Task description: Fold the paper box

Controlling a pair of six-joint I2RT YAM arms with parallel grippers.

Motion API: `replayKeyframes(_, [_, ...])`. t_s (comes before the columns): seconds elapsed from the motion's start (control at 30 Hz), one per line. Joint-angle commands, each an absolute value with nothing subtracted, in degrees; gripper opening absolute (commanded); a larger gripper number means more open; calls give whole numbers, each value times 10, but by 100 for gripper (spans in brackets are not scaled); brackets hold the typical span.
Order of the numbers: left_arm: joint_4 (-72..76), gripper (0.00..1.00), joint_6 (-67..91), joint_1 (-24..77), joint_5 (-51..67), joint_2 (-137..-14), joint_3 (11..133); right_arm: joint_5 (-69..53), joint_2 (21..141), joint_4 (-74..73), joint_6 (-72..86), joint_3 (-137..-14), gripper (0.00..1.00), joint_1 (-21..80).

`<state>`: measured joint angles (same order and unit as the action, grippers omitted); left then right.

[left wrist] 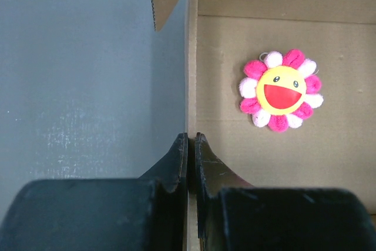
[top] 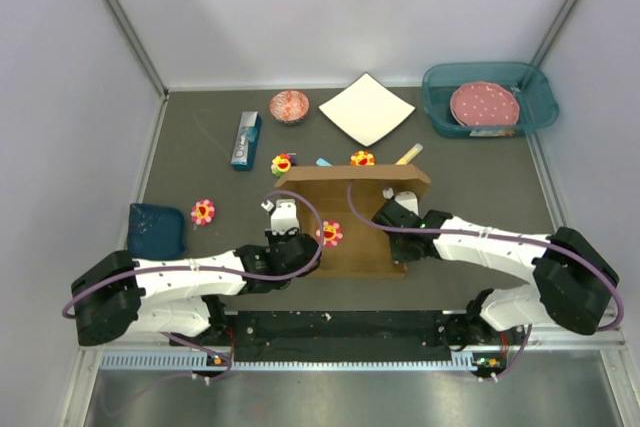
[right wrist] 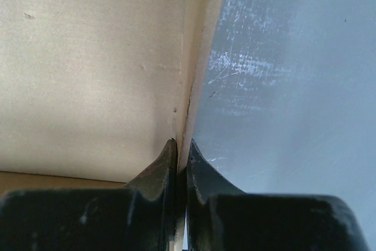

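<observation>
1. Cardboard first: the plain brown die-cut cardboard paper box (top: 352, 195) sits at the middle of the dark grey table (top: 200, 172), just ahead of both arms and partly formed, with its back panel raised and its side walls standing.
2. The left gripper (top: 290, 245) is at the box's left side. In the left wrist view its black fingers (left wrist: 176, 163) are pressed together on the thin upright left wall, one inside the box and one outside.
3. The right gripper (top: 398, 215) is at the box's right side. In the right wrist view its fingers (right wrist: 158, 171) pinch the edge of the right wall the same way, with cardboard to their left and bare table to their right.
4. A pink-and-white plush flower with a yellow smiling face (left wrist: 281, 98) lies flat on the box floor, near the left wall and apart from the fingers.
5. Three similar small flower toys lie on the table: one (top: 203, 211) left of the box and two (top: 283, 162) (top: 362, 158) just behind it.
6. Farther back are a red patterned bowl (top: 290, 105), a white square sheet (top: 366, 109) and a teal plastic bin (top: 436, 112) holding a pink dotted plate (top: 484, 104).
7. A blue tube carton (top: 245, 140) lies at the back left, and a dark blue pouch (top: 156, 230) lies near the left arm.
</observation>
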<state>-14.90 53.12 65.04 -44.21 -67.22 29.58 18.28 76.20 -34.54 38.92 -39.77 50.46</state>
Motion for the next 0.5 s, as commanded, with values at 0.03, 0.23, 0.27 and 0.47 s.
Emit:
replayKeyframes(0.03, [-141, 0, 555, 651, -454, -657, 303, 211, 796, -353, 377, -377, 0, 504])
replayKeyframes(0.23, [-122, 0, 547, 651, -449, -650, 302, 270, 892, -401, 411, -430, 0, 551])
replayKeyframes(0.27, [-120, 0, 545, 651, -447, -650, 302, 280, 905, -403, 415, -439, 0, 557])
replayKeyframes(0.47, [-120, 0, 545, 651, -448, -650, 296, 286, 908, -403, 437, -441, 0, 570])
